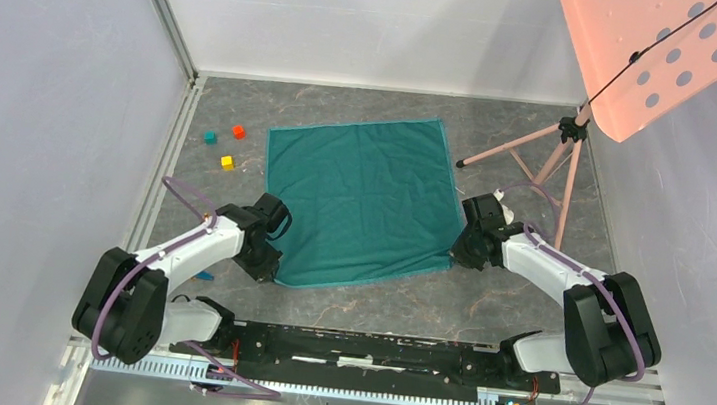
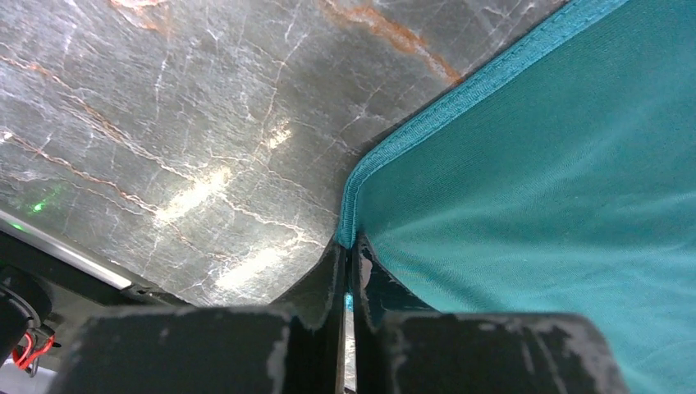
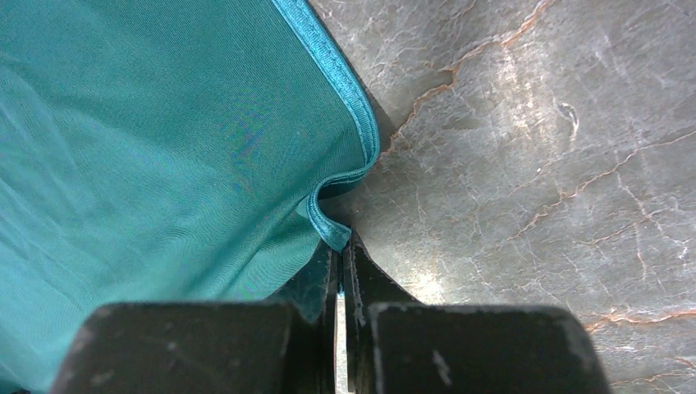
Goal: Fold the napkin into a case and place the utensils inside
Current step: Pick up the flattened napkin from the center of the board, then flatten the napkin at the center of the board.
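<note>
The teal-green napkin (image 1: 365, 198) lies spread flat in one layer on the marbled table; no case shows. My left gripper (image 1: 272, 273) is at its near-left corner. In the left wrist view the left gripper (image 2: 351, 246) is shut, with the hem of the napkin (image 2: 533, 189) pinched between its fingers. My right gripper (image 1: 456, 258) is at the near-right corner. In the right wrist view the right gripper (image 3: 341, 246) is shut on the curled hem of the napkin (image 3: 148, 148). Of the utensils, only a slim blue sliver (image 1: 205, 275) peeks out beside the left arm.
Three small cubes sit left of the napkin: teal (image 1: 210, 137), red (image 1: 238, 132), yellow (image 1: 227, 162). A pink tripod (image 1: 540, 156) carrying a perforated pink board (image 1: 662, 53) stands at the back right. White walls enclose the table on the left, back and right.
</note>
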